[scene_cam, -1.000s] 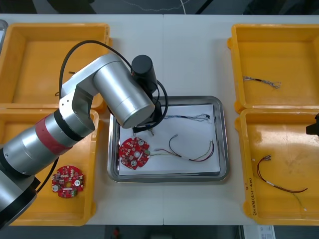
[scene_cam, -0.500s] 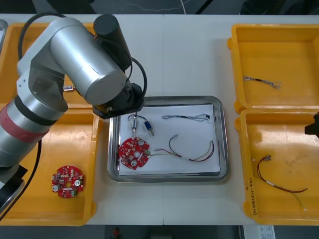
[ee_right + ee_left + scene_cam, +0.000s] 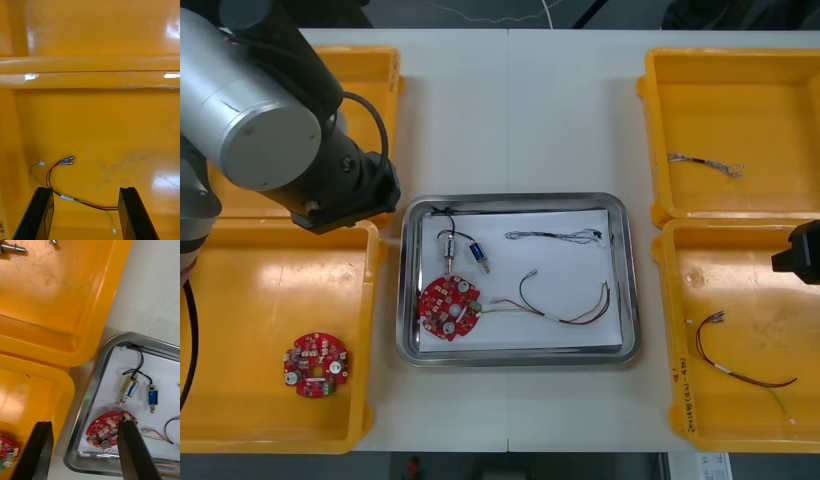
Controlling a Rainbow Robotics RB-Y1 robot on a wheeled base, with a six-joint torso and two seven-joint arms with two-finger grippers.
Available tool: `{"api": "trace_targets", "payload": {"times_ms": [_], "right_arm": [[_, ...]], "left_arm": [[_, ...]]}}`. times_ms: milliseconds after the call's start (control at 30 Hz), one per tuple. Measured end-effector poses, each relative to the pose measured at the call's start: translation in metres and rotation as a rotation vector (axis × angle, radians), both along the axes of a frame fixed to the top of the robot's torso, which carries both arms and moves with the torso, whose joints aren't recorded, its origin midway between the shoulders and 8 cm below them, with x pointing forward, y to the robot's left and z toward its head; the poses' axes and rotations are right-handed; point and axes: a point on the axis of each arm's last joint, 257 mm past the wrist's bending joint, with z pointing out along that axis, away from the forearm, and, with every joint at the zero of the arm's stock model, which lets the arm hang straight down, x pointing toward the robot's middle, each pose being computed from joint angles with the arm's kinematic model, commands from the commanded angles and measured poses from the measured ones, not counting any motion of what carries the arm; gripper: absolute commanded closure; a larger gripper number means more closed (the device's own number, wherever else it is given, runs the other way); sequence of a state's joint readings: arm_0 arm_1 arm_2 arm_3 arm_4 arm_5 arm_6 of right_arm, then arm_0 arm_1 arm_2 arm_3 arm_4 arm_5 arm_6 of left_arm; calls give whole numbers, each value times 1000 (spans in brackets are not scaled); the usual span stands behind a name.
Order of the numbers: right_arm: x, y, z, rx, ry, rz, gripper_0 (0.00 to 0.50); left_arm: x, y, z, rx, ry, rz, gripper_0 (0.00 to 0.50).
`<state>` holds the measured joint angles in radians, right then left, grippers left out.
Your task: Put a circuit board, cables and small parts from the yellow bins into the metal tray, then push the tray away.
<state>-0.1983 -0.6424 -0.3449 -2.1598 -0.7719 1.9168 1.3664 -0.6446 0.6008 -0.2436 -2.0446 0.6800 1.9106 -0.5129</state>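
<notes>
1. Steel gleams at mid-table: the tray (image 3: 630,300) is seen between the bins, lined white inside.
2. A red board (image 3: 448,307) is laid at its near left corner. Two small metal parts (image 3: 448,245) are set just beyond the board, and a thin dark cable (image 3: 555,236) is stretched along the far side. A red and yellow cable (image 3: 565,305) is curled to the right of the board.
3. The left gripper (image 3: 84,423) is held at the left, above where the left bins (image 3: 372,250) meet the tray's left rim. Its fingers (image 3: 41,450) are spread wide and nothing is carried.
4. The right gripper (image 3: 85,189) is hung over the near right bin (image 3: 670,330), its fingers parted and empty. A spare cable (image 3: 75,198), also red and yellow, is seen on the bin floor just below them.
5. Loading is judged nearly finished, since each kind of item is already found in the tray.
6. If one more cable is wanted, a descent by the right gripper is called for. The thin wire must be straddled and pinched low against the floor.
7. Otherwise the push is due: a gripper is to be set against the tray's near rim, and the tray driven toward the far edge.
</notes>
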Motion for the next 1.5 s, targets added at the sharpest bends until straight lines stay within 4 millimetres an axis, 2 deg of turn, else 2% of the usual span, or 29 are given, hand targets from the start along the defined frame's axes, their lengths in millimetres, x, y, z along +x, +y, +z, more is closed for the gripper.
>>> {"api": "trace_targets", "payload": {"times_ms": [233, 433, 667, 1033, 1167, 1300, 1500], "right_arm": [[-8, 19, 0, 20, 36, 92, 0], [-17, 37, -2, 29, 70, 177, 0], [-18, 58, -3, 20, 77, 245, 0], [-19, 125, 4, -63, 54, 477, 0], [-22, 150, 0, -95, 67, 564, 0], [-18, 172, -3, -149, 49, 663, 0], [-14, 201, -12, -318, -3, 924, 0]], "left_arm": [[-7, 32, 0, 41, 8, -87, 0], [-13, 59, 5, 15, 18, -56, 0], [-23, 96, 13, -5, 22, -14, 0], [-44, 144, 10, 89, 8, -117, 0], [-49, 156, 8, 87, 9, -99, 0], [-54, 166, 6, 80, 11, -69, 0], [-62, 171, 0, 85, 23, -66, 0]]}}
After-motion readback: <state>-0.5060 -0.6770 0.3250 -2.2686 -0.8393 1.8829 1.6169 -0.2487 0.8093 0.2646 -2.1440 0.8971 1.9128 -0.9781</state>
